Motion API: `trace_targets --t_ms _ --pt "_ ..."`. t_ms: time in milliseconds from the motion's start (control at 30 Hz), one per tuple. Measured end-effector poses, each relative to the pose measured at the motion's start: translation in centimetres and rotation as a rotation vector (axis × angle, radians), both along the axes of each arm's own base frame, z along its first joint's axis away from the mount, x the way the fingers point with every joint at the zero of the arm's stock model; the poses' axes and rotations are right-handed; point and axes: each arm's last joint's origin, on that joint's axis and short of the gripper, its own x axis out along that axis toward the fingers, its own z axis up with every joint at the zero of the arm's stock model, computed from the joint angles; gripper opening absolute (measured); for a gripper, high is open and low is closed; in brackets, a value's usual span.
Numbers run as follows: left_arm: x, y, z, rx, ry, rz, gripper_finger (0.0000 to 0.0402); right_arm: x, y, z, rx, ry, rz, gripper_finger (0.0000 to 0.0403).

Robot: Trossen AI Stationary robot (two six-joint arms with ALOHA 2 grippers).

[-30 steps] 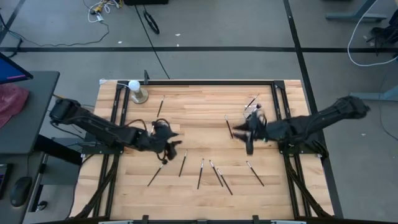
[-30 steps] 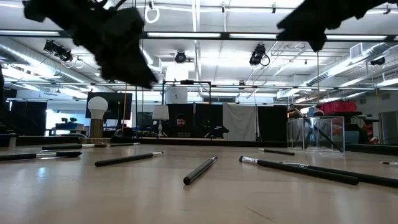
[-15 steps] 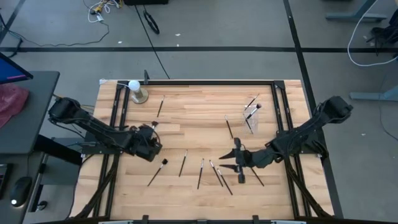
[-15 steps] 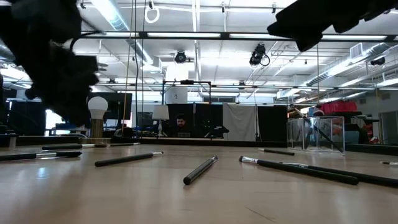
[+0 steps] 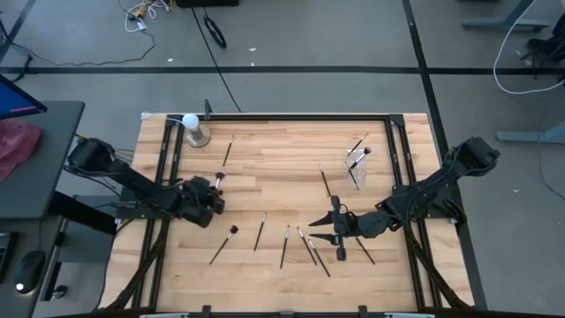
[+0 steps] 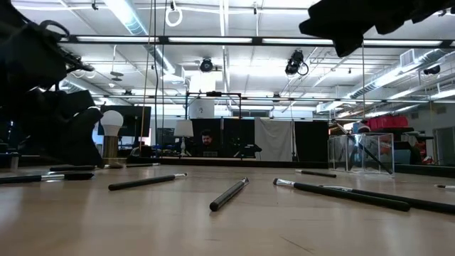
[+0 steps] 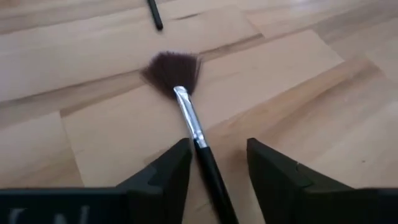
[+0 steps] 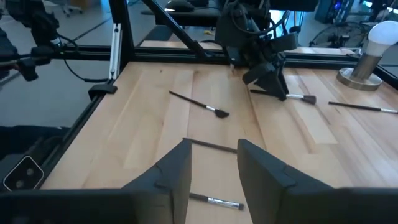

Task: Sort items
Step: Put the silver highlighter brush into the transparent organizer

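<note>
Straddling a fan brush point(image 7: 186, 112) on the desk point(image 5: 291, 150), left hand point(image 7: 216, 171) is open, fingers either side of the handle, bristles pointing away. Handle axis runs straight along the hand's reach. Right hand point(image 5: 338, 228) hovers open over the front-row brushes point(image 5: 305, 246).

The left arm reaches in from the table's left side, its left gripper point(image 5: 214, 189) low over the wood, fingers point(image 7: 165, 177) parted. The right arm stretches leftward, its right gripper point(image 5: 320, 232) near the front centre, fingers point(image 8: 177, 168) apart.
</note>
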Motion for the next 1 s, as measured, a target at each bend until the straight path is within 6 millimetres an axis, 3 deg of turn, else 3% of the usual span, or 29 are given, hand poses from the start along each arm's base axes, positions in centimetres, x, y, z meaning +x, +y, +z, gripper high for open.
trace_targets --t_ms 267,467,600,733,1000 --pt "-0.8 -0.2 -0.5 0.077 0.074 -0.097 0.0019 0.0 0.0 0.0 0.002 -0.002 0.000 0.0130" --pt "-0.4 -0.9 -0.3 0.086 0.038 -0.169 0.0024 0.0 0.0 0.0 0.002 -0.002 0.000 0.0130" --pt "0.9 -1.8 0.5 0.051 -0.052 -0.252 0.0017 0.1 -0.1 0.0 0.000 0.000 -0.006 0.0130" --pt "2.7 -2.7 2.1 0.113 -0.151 -0.338 0.0017 0.3 -0.5 0.0 0.009 0.001 -0.025 0.0130" --pt "6.5 -4.6 7.2 0.305 -0.312 -0.502 0.0018 1.4 -2.0 -0.7 0.081 0.016 -0.117 0.0132"
